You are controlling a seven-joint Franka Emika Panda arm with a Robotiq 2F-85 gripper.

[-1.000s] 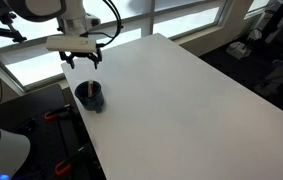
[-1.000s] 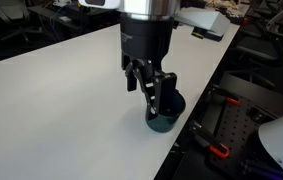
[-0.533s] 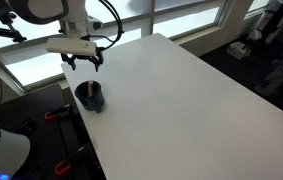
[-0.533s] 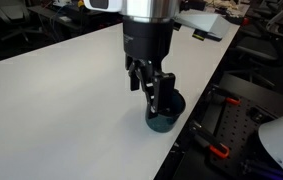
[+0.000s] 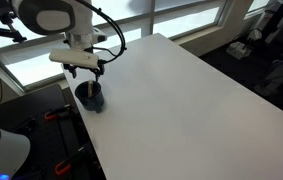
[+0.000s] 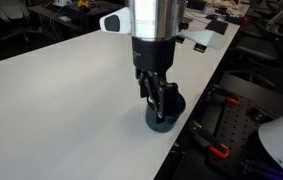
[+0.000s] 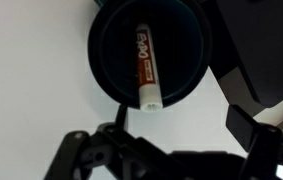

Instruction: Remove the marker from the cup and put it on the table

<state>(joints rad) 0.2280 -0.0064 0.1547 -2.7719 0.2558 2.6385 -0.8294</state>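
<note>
The gripper [image 6: 159, 100] has come down over the cup [image 6: 164, 122], open wide. The marker [image 7: 146, 68] inside waits for grabbing.

The table [image 5: 181, 95] is plain matte white with no pattern in both exterior views. The cup [image 7: 103, 55] is dark blue-black, close to black inside in the wrist view. The marker [image 7: 145, 68] has a deep red barrel with white lettering along it; one end is white and the other is darker. The gripper [image 6: 159, 106] is black, and the arm [image 6: 157, 20] above it is silver-grey and white. On the dark panel to the right of the table, small pieces [image 6: 219, 152] show orange-red.
</note>
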